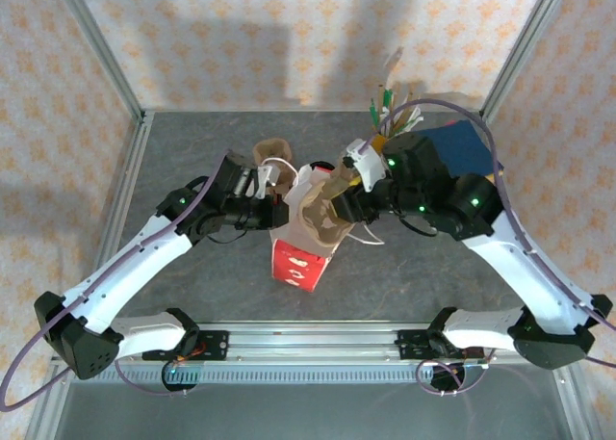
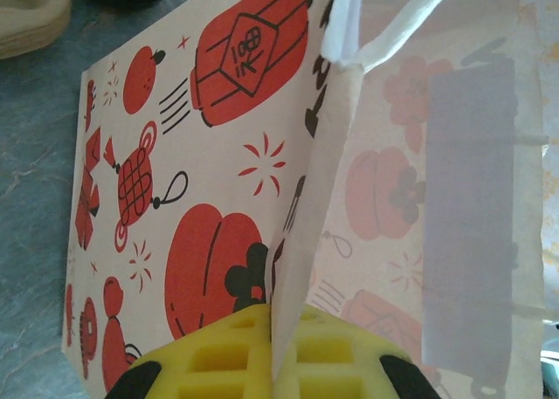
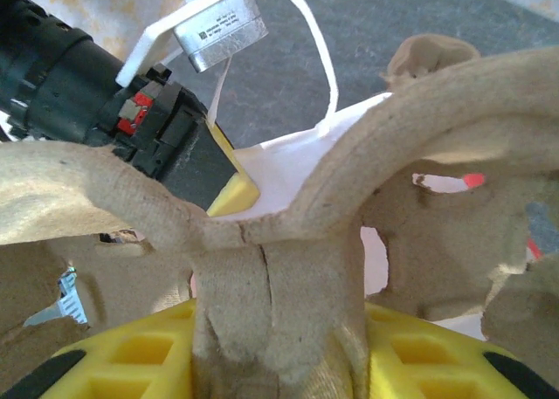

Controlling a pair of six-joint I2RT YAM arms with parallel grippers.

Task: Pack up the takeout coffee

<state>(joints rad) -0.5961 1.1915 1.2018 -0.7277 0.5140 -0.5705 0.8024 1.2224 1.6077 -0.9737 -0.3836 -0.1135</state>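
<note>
Broadly, the dark grey surface (image 1: pixel 192 286) carries the whole job near its middle, where both arms meet over a red-and-white paper bag (image 1: pixel 300 262) printed with lanterns. The bag stands on its base with its mouth up, its white inner wall and string handle visible from the right wrist.

Next in size is a moulded pulp cup carrier (image 1: pixel 318 220), which hangs tilted at the bag's mouth, partly inside it. Its wells look empty from above. A second brown pulp piece (image 1: pixel 272 151) lies just beyond the bag, toward the far edge.

The left pincer (image 2: pixel 272 347) is closed tight on the bag's rim, a fold of printed paper nipped between its yellow pads. The right pincer (image 3: pixel 271 355) is closed partway around the carrier's central rib, which fills the gap between its pads.

Where the takeout coffee is I cannot tell: the carrier and the arms cover the bag's mouth, and no green cup with a black lid can be picked out.

As a judgement, the step in hand is seating the carrier in the bag while the left arm holds the mouth open. The next move calls for lowering the carrier level so its corners clear the paper walls, with the left grip steady, since a snag could crumple or tip the bag.
</note>
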